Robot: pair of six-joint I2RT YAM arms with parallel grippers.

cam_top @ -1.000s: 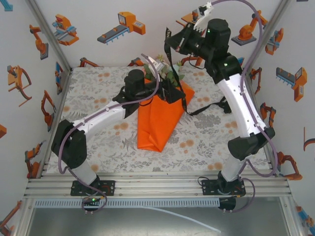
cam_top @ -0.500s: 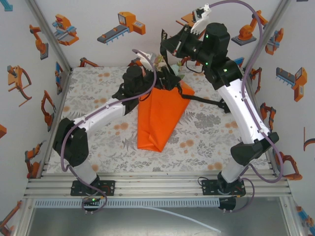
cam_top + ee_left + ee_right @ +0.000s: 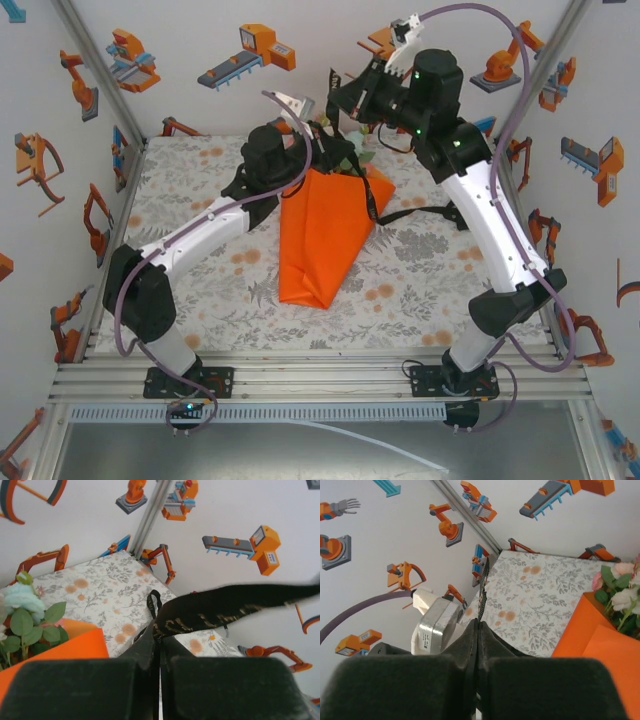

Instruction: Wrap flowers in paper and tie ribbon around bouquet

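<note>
Left gripper [image 3: 159, 652], open a second ago, clamped the ribbon [image 3: 225, 607] at the bouquet's [image 3: 322, 240] twelve o'clock; my right gripper [image 3: 477, 632] pinched it too, so tying could begin.

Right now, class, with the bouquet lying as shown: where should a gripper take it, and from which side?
Take the bouquet near its narrow tip, probably from above on the near side, jaws across its width. There the cone lies flat and slim, well away from the flowers and the ribbon at its wide far end.
</note>
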